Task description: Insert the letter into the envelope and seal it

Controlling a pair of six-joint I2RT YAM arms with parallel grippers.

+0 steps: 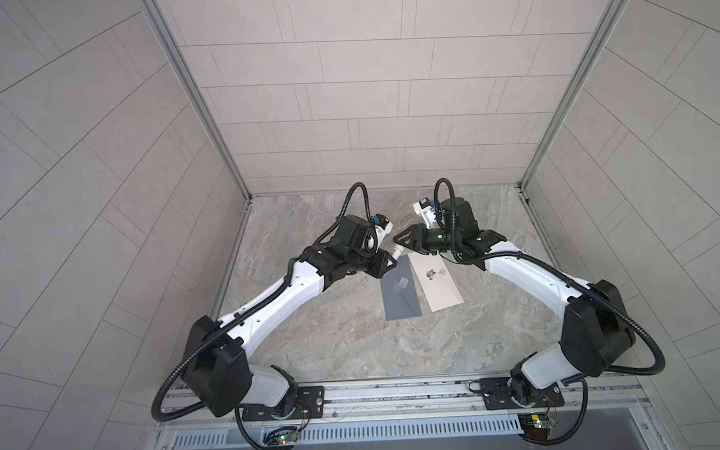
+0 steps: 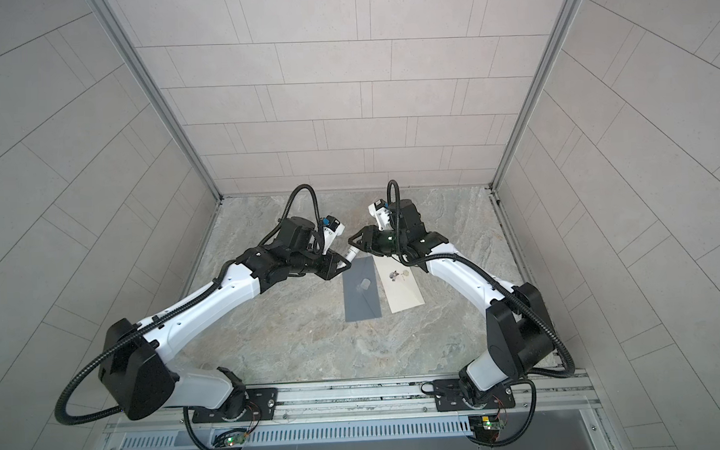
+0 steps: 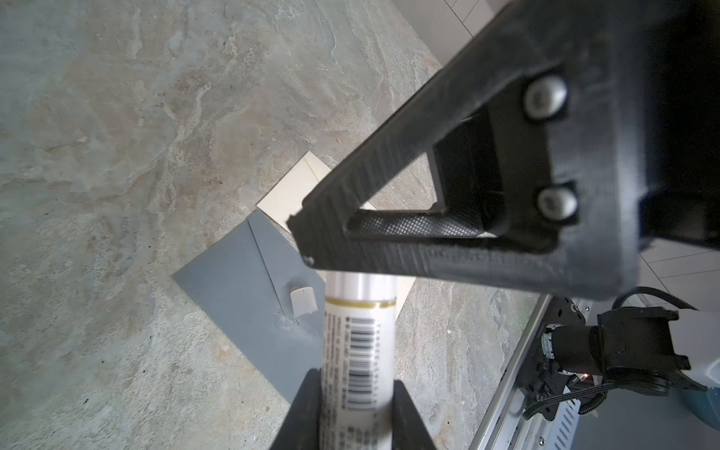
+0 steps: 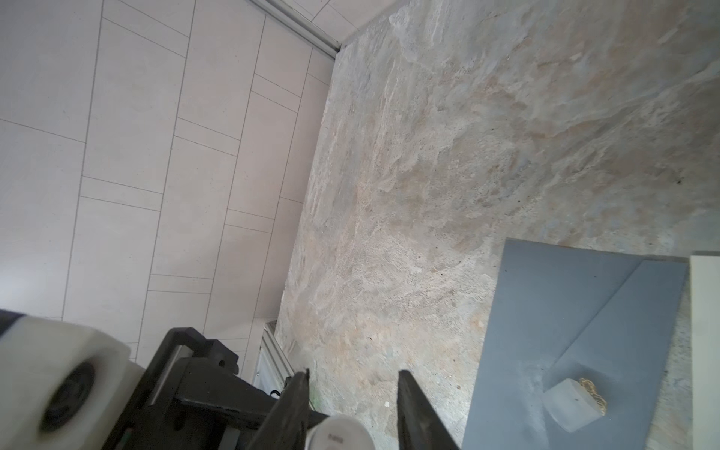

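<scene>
Top views both show two arms, two claws and two flat papers, plus one tube and one small cap. The grey envelope (image 1: 400, 299) lies flat mid-table between the arms, its flap line running diagonally. One cream paper (image 1: 439, 293) with a small dark print lies just beside it on the right. Their edges meet near the far corner. Whether that cream paper is the letter I cannot tell. One whitish cap (image 1: 402, 283) sits on the envelope's grey face.

The left claw (image 3: 354, 380) pinches the one glue stick (image 3: 360, 331) by its barcoded body, above the envelope's far end. The right claw (image 4: 352, 374) has its fingers spread on either side of the tube's end, with a gap showing on one side.

The table (image 1: 354, 337) is walled by pale tile (image 1: 366, 110) on three sides, with a metal rail (image 1: 397, 393) along the near edge. Bare stone lies wide open in front of the papers and on both flanks. Behind the claws a narrower strip runs to the back wall.
</scene>
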